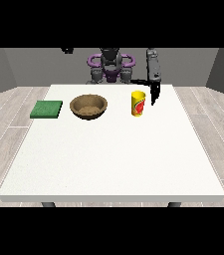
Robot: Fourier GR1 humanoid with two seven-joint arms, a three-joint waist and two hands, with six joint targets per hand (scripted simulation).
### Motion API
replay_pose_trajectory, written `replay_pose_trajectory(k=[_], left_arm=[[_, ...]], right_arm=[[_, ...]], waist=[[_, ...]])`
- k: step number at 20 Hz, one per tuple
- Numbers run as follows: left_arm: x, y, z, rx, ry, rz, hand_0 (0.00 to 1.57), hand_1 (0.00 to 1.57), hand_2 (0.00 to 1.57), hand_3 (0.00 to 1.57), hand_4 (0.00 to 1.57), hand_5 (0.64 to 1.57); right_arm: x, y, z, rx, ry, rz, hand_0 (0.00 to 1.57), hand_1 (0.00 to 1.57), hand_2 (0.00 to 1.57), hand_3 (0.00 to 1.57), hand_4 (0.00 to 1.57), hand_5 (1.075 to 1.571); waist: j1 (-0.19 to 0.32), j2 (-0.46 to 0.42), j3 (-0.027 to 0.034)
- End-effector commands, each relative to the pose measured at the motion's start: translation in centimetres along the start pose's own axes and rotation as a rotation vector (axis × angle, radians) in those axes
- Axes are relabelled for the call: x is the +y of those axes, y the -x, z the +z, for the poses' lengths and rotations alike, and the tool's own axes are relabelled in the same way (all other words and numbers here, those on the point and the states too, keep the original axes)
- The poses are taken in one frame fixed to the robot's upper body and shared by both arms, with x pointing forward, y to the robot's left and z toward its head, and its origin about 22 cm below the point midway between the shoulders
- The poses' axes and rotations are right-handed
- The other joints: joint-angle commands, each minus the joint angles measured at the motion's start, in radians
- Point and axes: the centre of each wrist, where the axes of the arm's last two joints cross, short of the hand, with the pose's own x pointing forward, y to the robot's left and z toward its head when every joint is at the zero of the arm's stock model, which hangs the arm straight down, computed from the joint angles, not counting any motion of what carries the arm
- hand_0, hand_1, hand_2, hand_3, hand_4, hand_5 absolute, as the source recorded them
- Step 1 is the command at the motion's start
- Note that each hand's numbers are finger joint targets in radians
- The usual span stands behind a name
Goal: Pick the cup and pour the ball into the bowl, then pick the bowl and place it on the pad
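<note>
A yellow cup (138, 103) with a red label stands upright on the white table (113, 149), right of centre at the back. The ball is hidden from this angle. A brown bowl (88, 106) sits to the cup's left. Further left lies a flat green pad (47, 109). The hand at the view's right (155, 93) hangs just right of the cup with its fingers pointing straight down, apart from the cup by a small gap. Above it rises its grey forearm (153, 64). Only a small dark piece of the other hand shows at the top edge of this view, left of centre.
The robot's torso (111, 67) stands behind the table's far edge. Cup, bowl and pad lie in a row along the back part of the table. Grey wooden floor surrounds the table.
</note>
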Motion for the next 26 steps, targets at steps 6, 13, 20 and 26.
replay_pose_trajectory(k=[6,13,20,26], left_arm=[[1.5,2.7,0.8,0.010,-0.072,0.002,0.00,0.00,0.00,0.00,0.00,1.426],[2.9,3.2,0.2,-0.043,-0.128,-0.024,0.00,0.00,0.00,0.00,0.00,1.418],[4.0,4.2,2.3,-0.112,-0.169,-0.348,1.32,1.32,1.57,1.57,1.02,1.487],[1.3,4.8,1.8,-0.069,-0.089,-0.392,1.34,1.34,1.57,1.57,1.05,1.478]], right_arm=[[-4.2,-0.5,2.3,-0.020,-0.028,0.013,0.00,0.00,0.00,0.00,0.00,1.568],[-6.2,-3.4,2.9,-0.106,-0.027,0.031,0.00,0.00,0.00,0.00,0.00,1.567],[-6.2,-5.7,3.6,-0.128,-0.096,0.005,0.00,0.00,0.00,0.00,0.00,1.560],[-8.0,-2.9,4.6,-0.042,-0.003,0.007,0.00,0.00,0.00,0.00,0.11,1.559]], waist=[[-0.061,0.022,0.0001],[-0.113,0.084,0.0001],[-0.190,0.116,-0.0001],[-0.100,0.030,0.0008]])
